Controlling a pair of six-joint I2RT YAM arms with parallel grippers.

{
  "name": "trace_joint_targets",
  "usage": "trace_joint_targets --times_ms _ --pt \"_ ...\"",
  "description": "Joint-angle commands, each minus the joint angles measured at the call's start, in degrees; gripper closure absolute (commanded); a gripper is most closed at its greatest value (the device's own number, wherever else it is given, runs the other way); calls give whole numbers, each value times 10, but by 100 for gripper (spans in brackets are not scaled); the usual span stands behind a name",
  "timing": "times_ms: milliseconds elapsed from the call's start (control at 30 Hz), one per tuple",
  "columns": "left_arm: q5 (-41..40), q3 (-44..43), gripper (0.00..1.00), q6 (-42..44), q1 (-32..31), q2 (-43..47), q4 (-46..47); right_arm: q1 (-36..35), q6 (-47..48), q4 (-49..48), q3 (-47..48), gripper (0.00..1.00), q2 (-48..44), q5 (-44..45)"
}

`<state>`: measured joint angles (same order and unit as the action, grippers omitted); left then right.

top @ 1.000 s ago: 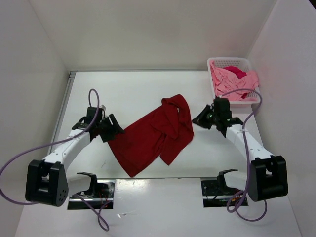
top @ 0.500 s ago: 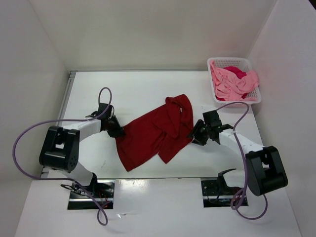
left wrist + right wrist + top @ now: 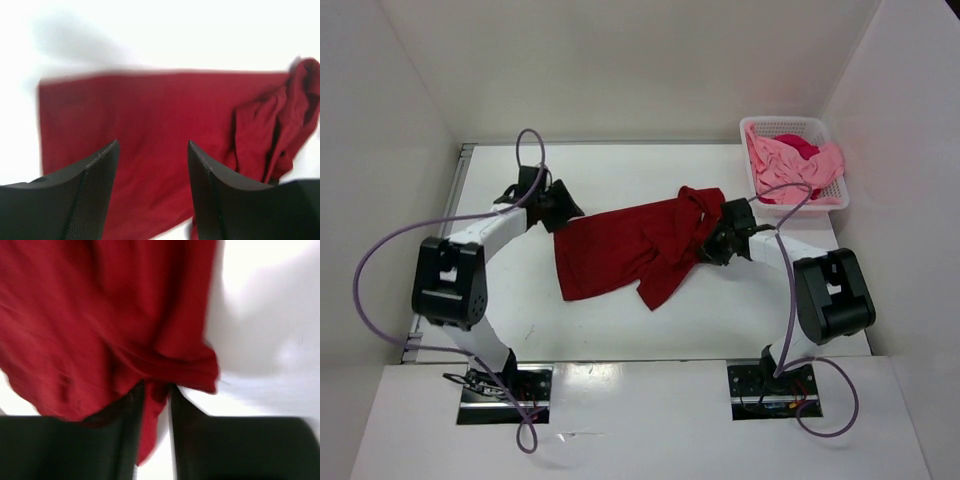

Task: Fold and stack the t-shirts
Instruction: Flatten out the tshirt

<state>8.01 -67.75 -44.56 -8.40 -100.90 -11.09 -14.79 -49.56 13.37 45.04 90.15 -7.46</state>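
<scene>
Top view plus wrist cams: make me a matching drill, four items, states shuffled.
Column 1
1. dark red shirt
2. light pink shirt
3. left fingers
4. right fingers

Column 2
A. slightly open at a fold of red cloth
B. lying in the basket
C. spread on the table between the arms
D. wide apart, nothing pinched

Pairs: 1-C, 2-B, 3-D, 4-A

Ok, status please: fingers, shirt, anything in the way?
Left fingers open over red shirt. Right fingers slightly open at its edge. Shirt not folded yet. Nothing in the way.
</scene>
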Motion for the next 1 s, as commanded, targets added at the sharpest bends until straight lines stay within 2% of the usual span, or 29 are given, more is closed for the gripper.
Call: trace_joint_targets --times_ms 0,67,167,200,267,300,367,467,533,667,767,967 --pt "7 90 36 8 9 112 -18 22 19 9 56 63 -30 43" --pt "31 152 39 -18 4 202 -18 28 26 25 61 51 -58 43" --pt "31 265 48 -55 -14 311 -37 28 32 40 39 49 -111 23" --pt "14 290 50 -84 -20 336 -45 21 23 40 29 51 -121 6" --pt "-3 348 55 -113 -20 400 -53 -15 10 40 -7 63 -144 -8" --pt "-9 362 56 -135 -20 414 -53 -33 -9 40 -30 65 -149 -15" --pt "1 391 58 -159 -20 423 -45 -87 -46 26 -54 71 -163 -15" --pt "6 419 58 -181 -20 423 -20 -132 -75 -3 -97 72 -169 -26" --pt "-23 438 58 -209 -20 417 -12 -150 -87 -9 -109 72 -164 -33" --pt "-29 451 58 -231 -20 411 1 -164 -99 -9 -116 65 -175 -28" --pt "-29 459 60 -239 -20 411 -13 -164 -99 -14 -128 63 -186 -28" --pt "-13 508 60 -283 -20 399 41 -164 -105 -14 -133 61 -191 -23"
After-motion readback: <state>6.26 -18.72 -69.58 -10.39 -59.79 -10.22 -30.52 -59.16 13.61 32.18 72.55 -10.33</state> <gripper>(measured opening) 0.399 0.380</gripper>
